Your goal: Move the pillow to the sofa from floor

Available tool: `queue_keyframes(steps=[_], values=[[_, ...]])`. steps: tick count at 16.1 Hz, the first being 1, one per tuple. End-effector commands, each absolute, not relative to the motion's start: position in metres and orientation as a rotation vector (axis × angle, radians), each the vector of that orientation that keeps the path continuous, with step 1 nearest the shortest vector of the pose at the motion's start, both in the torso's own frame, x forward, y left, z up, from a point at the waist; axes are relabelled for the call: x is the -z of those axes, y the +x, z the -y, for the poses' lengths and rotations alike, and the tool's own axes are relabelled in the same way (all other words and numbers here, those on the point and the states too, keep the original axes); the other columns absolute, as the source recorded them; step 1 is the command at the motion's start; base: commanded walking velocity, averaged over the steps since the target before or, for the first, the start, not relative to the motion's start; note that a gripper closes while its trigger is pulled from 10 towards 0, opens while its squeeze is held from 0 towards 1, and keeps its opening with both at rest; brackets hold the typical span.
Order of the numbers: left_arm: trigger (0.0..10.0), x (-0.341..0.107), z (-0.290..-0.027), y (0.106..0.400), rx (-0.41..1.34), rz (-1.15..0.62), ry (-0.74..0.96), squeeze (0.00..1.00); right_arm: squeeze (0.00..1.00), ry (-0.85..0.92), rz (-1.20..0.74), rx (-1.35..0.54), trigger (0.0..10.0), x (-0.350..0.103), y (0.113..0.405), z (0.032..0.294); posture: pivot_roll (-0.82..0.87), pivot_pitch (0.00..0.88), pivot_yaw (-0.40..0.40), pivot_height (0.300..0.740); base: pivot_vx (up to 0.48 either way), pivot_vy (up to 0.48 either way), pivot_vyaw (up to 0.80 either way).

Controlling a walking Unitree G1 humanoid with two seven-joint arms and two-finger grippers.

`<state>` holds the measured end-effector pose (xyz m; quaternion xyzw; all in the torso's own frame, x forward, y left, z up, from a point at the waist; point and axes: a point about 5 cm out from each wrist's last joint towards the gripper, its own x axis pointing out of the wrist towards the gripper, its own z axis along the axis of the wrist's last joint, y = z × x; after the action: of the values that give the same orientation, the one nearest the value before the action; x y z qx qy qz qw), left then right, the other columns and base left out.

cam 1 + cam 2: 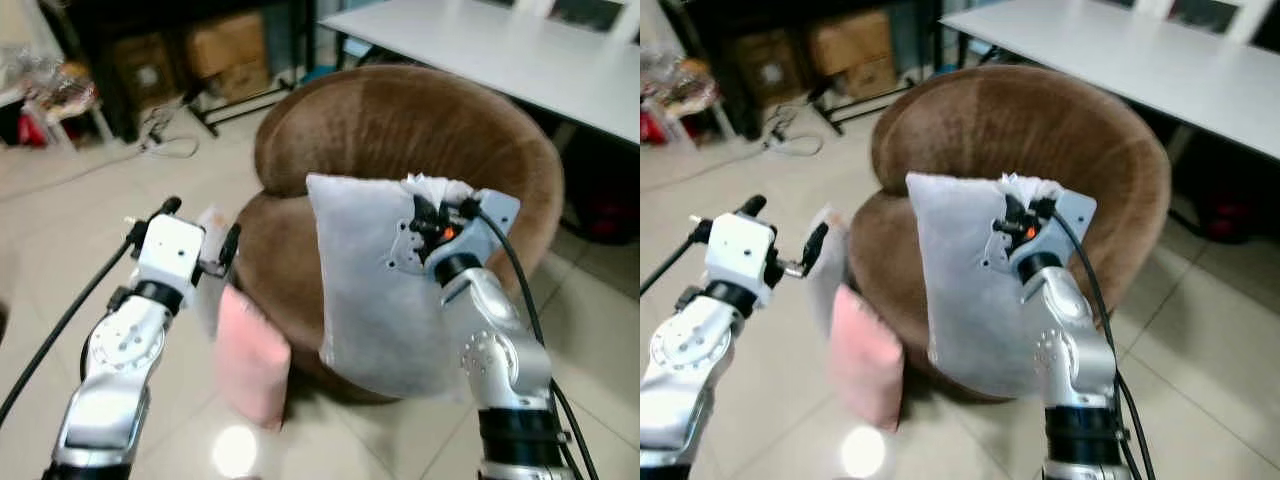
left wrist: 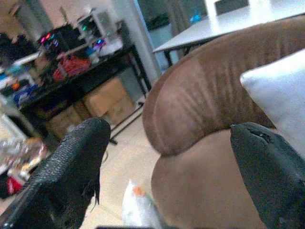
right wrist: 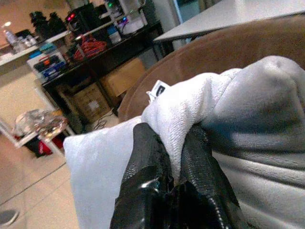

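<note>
Left eye view: at about nine o'clock the left end effector [image 1: 200, 232] is seen raised with its fingers spread wide and nothing held between them. Just below it, toward seven o'clock, a pink cushion [image 1: 250, 360] is seen leaning on the floor [image 1: 60, 230] against the base of the brown sofa [image 1: 400, 130]. At the centre a white pillow [image 1: 365, 285] is held off the floor, hanging in front of the sofa seat. Its top edge is pinched by the right end effector [image 1: 432, 214], whose fingers [image 3: 147, 157] are clamped tight on a fold of the fabric. The lift is judged done; the pillow has not yet been set down on the seat and released. A white counter [image 1: 500, 50] is seen at one o'clock behind the sofa.
</note>
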<state>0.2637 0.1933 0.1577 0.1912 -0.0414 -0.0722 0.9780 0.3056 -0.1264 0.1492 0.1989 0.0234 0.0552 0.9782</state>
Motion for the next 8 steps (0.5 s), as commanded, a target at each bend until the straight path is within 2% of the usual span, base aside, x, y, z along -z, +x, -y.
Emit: queue_keyframes(steps=[1, 2, 8], values=[[10.0, -0.1588, -0.1894, 0.2661, 0.161, 0.086, 0.378, 0.02, 0.0, 0.377, 0.002, -0.095, 10.0, -0.1589, 0.3082, 0.1313, -0.08, 0.0, 0.02, 0.74, 0.285, 0.0, -0.8], [10.0, -0.1586, -0.1895, 0.266, 0.164, 0.085, 0.378, 0.02, 0.0, 0.35, 0.008, -0.069, 10.0, -0.1588, 0.3084, 0.1334, -0.08, 0.0, 0.021, 0.74, 0.285, 0.0, -0.8], [10.0, -0.1584, -0.19, 0.2656, 0.171, 0.083, 0.386, 0.02, 0.0, 0.358, 0.018, -0.097, 10.0, -0.1602, 0.3097, 0.1289, -0.08, 0.0, 0.022, 0.74, 0.285, 0.0, 0.0]])
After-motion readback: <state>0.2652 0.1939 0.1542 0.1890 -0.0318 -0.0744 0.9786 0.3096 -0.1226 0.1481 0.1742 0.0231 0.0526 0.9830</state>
